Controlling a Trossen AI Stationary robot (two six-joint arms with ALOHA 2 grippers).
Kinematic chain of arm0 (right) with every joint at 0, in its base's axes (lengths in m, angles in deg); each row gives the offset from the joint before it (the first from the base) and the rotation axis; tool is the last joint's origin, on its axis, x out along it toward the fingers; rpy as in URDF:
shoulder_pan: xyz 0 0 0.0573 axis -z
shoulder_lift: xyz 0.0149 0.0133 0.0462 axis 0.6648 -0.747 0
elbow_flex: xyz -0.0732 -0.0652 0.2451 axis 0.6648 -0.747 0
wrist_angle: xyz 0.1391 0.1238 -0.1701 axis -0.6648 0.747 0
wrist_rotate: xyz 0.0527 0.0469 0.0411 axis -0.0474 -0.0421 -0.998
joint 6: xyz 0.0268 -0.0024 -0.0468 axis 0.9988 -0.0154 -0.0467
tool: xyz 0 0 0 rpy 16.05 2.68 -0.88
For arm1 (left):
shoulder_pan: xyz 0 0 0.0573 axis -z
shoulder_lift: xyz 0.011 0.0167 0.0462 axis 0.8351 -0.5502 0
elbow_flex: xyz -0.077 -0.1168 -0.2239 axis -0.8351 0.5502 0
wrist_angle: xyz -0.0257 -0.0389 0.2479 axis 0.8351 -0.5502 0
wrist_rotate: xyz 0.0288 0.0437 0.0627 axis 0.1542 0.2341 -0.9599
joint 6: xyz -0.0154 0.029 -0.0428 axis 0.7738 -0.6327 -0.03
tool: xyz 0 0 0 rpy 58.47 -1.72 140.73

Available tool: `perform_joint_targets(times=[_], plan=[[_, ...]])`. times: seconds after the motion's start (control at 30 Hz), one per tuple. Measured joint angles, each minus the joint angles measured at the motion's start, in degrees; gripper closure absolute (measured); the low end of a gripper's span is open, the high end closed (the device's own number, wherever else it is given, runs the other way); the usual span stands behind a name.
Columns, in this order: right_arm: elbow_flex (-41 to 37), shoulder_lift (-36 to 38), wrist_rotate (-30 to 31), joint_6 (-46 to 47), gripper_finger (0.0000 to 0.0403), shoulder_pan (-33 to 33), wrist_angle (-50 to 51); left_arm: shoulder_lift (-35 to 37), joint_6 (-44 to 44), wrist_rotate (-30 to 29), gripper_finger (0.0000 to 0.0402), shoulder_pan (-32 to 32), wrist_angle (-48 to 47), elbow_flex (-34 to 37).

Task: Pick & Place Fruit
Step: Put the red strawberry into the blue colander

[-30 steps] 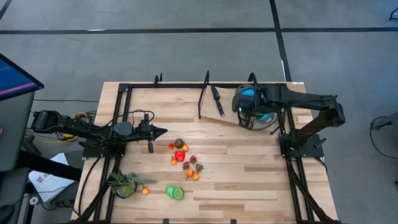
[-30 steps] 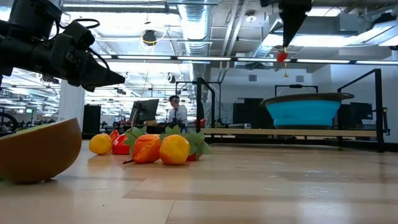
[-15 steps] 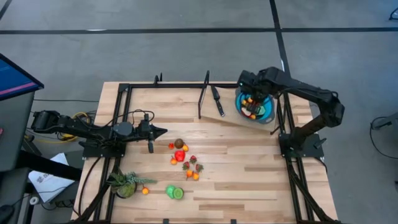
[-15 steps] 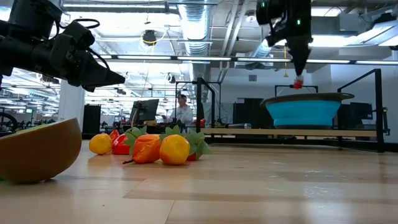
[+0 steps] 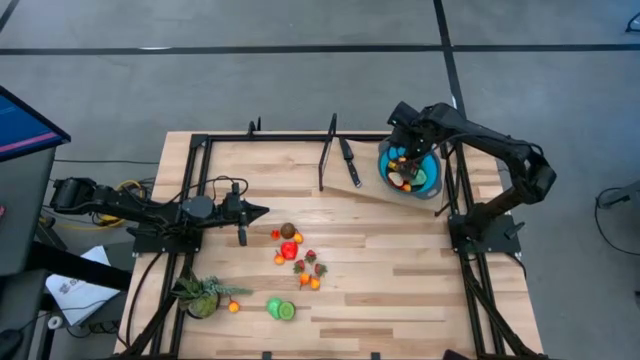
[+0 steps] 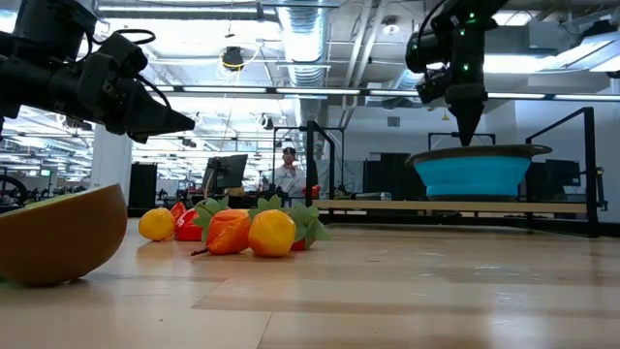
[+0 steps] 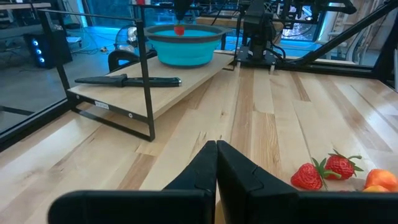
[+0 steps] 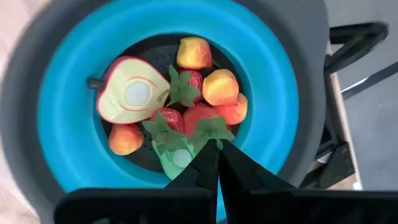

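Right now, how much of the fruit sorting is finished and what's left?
Done: about nine fruits lie in the blue bowl. In hand: the right pincer, shut on a strawberry, is lowered into the bowl. Left: roughly ten fruits remain mid-table; the left pincer waits shut beside them.

Right arm's fingers [image 8: 217, 163] have lowered, closed, into blue bowl [image 8: 74, 81].

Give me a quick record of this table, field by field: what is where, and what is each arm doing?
right gripper: shut, lowered into the blue bowl, fingertips at a red fruit
left gripper: shut, hovering left of the loose fruit
bowl contents: a halved apple piece, strawberries, orange pieces
knife: on the raised board beside the bowl
leafy plant: front left of the table
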Motion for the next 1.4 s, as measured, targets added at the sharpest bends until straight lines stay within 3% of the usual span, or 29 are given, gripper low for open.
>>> perform_joint_targets(times=[0.4,0.73,0.87,1.23,1.4], plan=[[-2.9,0.0,-0.2,1.8,0.0399,3.0,-0.4,0.0,0.0,0.0,0.0401,0.0,0.0,0.0],[-2.9,0.0,-0.1,1.8,0.0324,2.9,-0.3,0.0,0.0,0.0,0.0401,0.0,0.0,0.0],[-2.4,0.0,-0.1,5.4,0.0314,2.0,1.4,0.0,0.0,0.0,0.0401,0.0,0.0,0.0],[6.0,0.1,-0.3,6.7,0.0348,-10.6,2.5,0.0,0.0,0.0,0.0401,0.0,0.1,0.0],[6.2,0.1,-5.5,5.8,0.0362,-17.7,-3.7,0.0,0.0,0.0,0.0401,0.0,0.1,0.0]])
